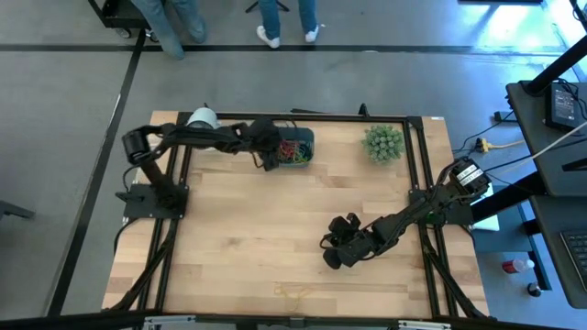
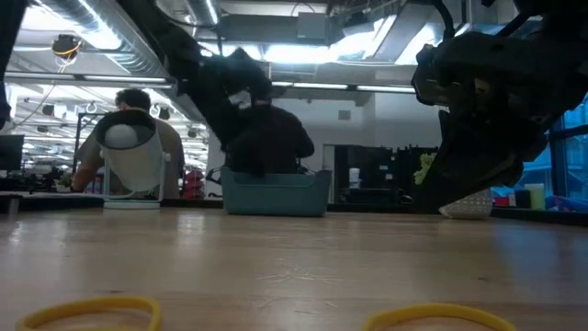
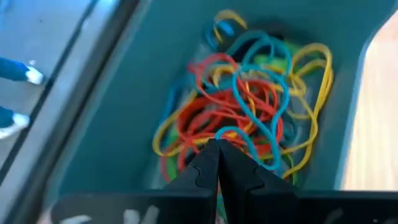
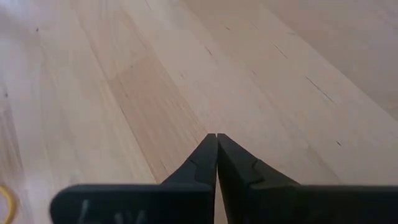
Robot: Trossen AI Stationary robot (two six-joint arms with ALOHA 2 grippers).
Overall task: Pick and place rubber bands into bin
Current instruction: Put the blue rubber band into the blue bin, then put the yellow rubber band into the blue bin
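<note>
The bin [image 1: 295, 148] is found at about 12 o'clock on the tabletop [image 1: 275, 229], close to the far edge. Inside it a tangled heap of rubber bands [image 3: 249, 106] in red, yellow, blue and green is seen. The left hand [image 3: 217, 144] is held over the bin's opening, its fingers pressed together to a point just above the heap; whether a band is pinched between them cannot be told.

The right hand [image 4: 216, 135] is held above bare wood at about 4 o'clock on the tabletop, its fingers drawn together with nothing between them. In the low view two yellow bands [image 2: 87, 313] are seen lying flat on the near edge of the tabletop, well apart from the bin.

A white cylinder [image 1: 202, 117] stands at about 11 o'clock, and a spiky green plant [image 1: 382, 142] at about 1 o'clock.
</note>
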